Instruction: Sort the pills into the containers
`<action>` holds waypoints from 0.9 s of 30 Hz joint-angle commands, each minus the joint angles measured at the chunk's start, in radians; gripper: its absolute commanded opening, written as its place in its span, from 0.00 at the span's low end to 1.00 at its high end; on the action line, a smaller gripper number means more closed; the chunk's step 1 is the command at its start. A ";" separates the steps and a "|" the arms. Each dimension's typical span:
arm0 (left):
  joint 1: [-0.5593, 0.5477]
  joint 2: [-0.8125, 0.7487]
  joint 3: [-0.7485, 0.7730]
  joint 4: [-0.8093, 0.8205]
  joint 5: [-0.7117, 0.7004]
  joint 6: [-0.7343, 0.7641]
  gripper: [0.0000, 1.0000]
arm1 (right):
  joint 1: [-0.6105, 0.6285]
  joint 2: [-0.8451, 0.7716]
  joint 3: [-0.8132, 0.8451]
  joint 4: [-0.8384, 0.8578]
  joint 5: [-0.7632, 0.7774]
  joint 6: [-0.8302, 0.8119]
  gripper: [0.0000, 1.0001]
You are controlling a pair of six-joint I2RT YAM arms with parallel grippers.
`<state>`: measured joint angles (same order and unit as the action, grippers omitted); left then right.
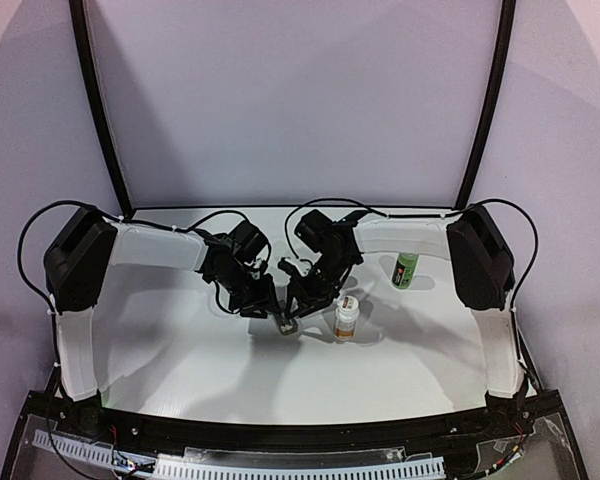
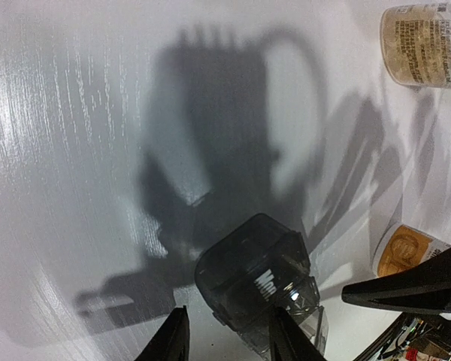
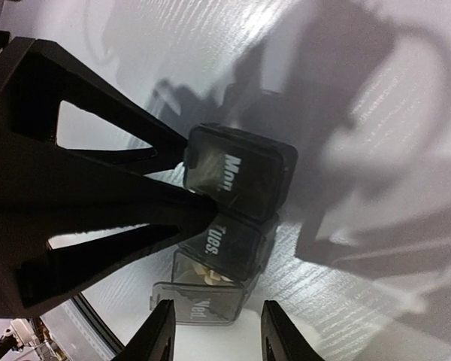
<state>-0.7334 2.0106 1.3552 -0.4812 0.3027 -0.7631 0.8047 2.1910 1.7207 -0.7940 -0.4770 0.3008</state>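
Your right pincer [image 3: 218,316] sits spread at Wed end of pill organizer [image 3: 240,180]; left pincer [image 2: 229,323] pinches the strip. Bump it & it may twist loose, spilling pills [image 3: 209,278].

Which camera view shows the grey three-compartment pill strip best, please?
The right wrist view: the pill strip shows all three lids, reading Mon, Tues and Wed, with the left gripper pinching it. The left wrist view shows only the Mon end; the top view shows just a small, partly hidden dark shape.
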 commanded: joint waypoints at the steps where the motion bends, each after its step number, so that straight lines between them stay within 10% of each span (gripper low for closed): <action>1: -0.009 0.025 -0.010 -0.079 -0.009 0.004 0.38 | 0.021 0.039 0.019 -0.017 0.001 0.011 0.40; 27: -0.009 0.031 -0.054 -0.072 0.024 -0.036 0.38 | 0.060 0.138 -0.045 -0.119 0.249 0.031 0.31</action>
<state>-0.7334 2.0109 1.3411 -0.4638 0.3394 -0.7909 0.8469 2.2311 1.7241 -0.8034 -0.3986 0.3216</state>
